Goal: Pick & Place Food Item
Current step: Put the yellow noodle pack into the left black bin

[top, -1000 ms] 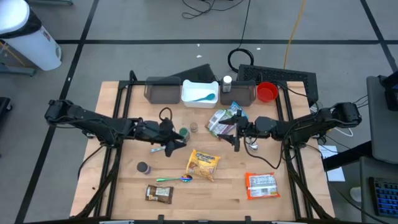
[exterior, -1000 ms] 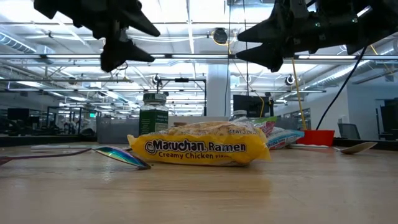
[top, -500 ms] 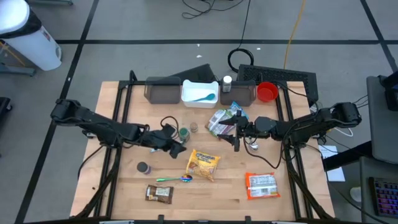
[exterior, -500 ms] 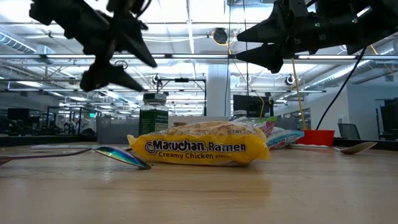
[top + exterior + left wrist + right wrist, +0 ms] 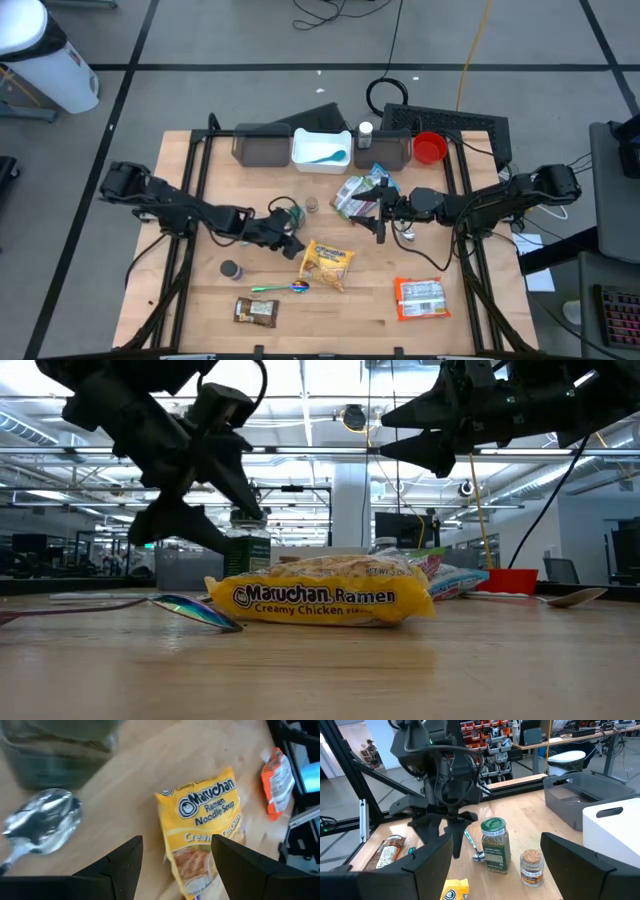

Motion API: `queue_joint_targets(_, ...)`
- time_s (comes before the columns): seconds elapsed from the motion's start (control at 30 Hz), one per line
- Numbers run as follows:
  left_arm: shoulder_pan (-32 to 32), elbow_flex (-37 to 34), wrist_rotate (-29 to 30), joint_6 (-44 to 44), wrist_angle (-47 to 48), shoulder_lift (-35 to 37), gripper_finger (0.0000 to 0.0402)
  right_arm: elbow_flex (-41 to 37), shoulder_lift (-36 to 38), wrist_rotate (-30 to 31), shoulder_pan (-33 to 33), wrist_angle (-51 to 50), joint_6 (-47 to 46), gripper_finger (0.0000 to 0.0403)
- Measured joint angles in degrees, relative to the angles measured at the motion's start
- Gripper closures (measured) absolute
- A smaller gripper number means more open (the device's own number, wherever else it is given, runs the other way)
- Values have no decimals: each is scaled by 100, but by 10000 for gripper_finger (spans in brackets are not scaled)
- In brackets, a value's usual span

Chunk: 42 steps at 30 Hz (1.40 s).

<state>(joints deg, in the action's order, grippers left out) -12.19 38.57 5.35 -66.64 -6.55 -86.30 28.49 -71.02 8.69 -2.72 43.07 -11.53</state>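
**Left pincer open above the ramen pack**

The ramen (image 5: 327, 264) lies flat on the worktop (image 5: 470, 300), near its middle, a yellow pack with its printed side up. In the low view it sits in front of a spice jar (image 5: 246, 544), with a spoon (image 5: 196, 611) just beside its end.

The left pincer (image 5: 288, 240) hangs over the worktop just beside the ramen, on the side toward the green-lidded jar. Its fingers (image 5: 122, 865) stand apart with nothing between them; the left wrist view looks down past them onto the ramen (image 5: 205, 835) and a silver spoon bowl (image 5: 47, 820). In the low view the pincer is above the pack and not touching it.

The right pincer (image 5: 379, 222) waits off the worktop surface near a pile of packets (image 5: 358, 192), its fingers (image 5: 430, 862) spread wide and empty. Its wrist view faces the left arm, the spice jar (image 5: 494, 845) and a small cork-topped jar (image 5: 532, 867).

Elsewhere on the worktop lie an orange packet (image 5: 420, 298), a brown snack bar (image 5: 255, 311), a small dark cap (image 5: 231, 269) and a white bin (image 5: 321, 148) at the far edge, flanked by two grey bins, with a red cup (image 5: 429, 148) near it.
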Motion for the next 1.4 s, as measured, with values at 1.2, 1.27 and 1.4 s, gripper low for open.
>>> queue_joint_targets(1.2, -33, -2, -394, -143, -1003, -1058, 158, 0, 0, 14, 0, 35, 22, 110)
queue_joint_targets(1.27, -33, -2, -388, -137, -1012, -1054, 158, 0, 0, 15, 0, 37, 22, 110)
queue_joint_targets(1.4, -33, -2, -385, -120, -1009, -1054, 158, 0, 0, 17, -2, 36, 22, 110)
